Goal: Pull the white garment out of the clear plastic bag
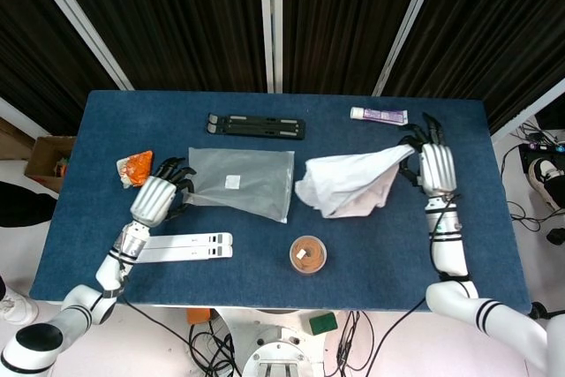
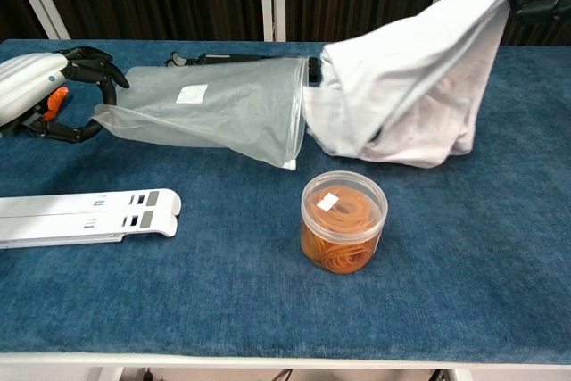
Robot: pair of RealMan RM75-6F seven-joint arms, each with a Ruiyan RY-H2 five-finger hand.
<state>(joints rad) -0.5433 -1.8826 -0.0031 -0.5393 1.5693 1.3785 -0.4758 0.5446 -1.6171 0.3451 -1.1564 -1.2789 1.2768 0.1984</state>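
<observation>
The white garment (image 1: 349,183) (image 2: 410,86) hangs outside the bag, its lower folds on the table. My right hand (image 1: 433,163) grips its upper corner at the right; in the chest view only fingertips (image 2: 544,8) show at the top right edge. The clear plastic bag (image 1: 238,183) (image 2: 214,109) lies flattened and looks empty, its mouth facing the garment. My left hand (image 1: 157,194) (image 2: 45,95) holds the bag's closed end at the left.
A clear tub of orange rubber bands (image 1: 307,254) (image 2: 343,220) stands in front of the garment. A white folded stand (image 1: 181,246) lies front left, a black one (image 1: 256,125) at the back. An orange packet (image 1: 135,167) lies left, a toothpaste tube (image 1: 378,115) back right.
</observation>
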